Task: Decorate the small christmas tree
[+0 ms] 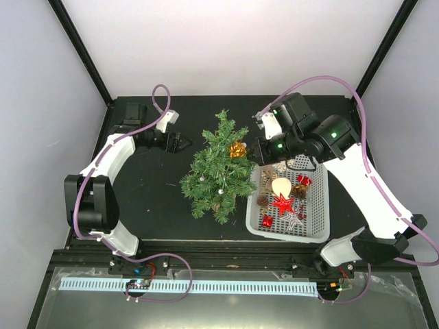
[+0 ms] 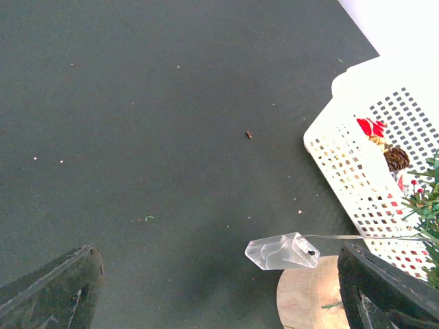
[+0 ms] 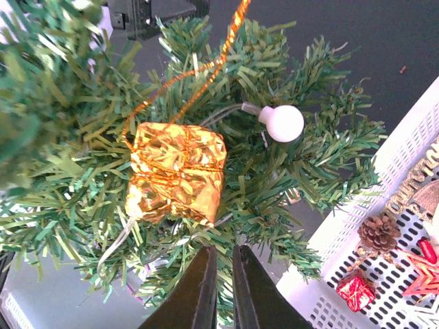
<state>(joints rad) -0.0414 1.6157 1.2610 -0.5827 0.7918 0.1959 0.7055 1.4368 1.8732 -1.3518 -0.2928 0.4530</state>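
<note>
The small christmas tree (image 1: 216, 171) stands mid-table just left of the white basket (image 1: 321, 229). A gold foil gift box (image 1: 237, 149) hangs by a gold cord in its upper branches, close to a white bulb (image 3: 284, 123) on a wire. My right gripper (image 3: 221, 250) sits just below the box (image 3: 177, 171), jaws a narrow gap apart, nothing between them but needles behind. My left gripper (image 1: 184, 143) is wide open and empty at the tree's upper left. Its view shows the tan base (image 2: 309, 298) and a clear plastic piece (image 2: 282, 251).
The basket (image 3: 405, 157) holds a red star (image 1: 282, 204), a pine cone (image 3: 378, 232), a small red gift (image 3: 355, 290), a pale bulb ornament (image 1: 280, 185) and other trinkets. Black mat lies left of the tree. Enclosure walls ring the table.
</note>
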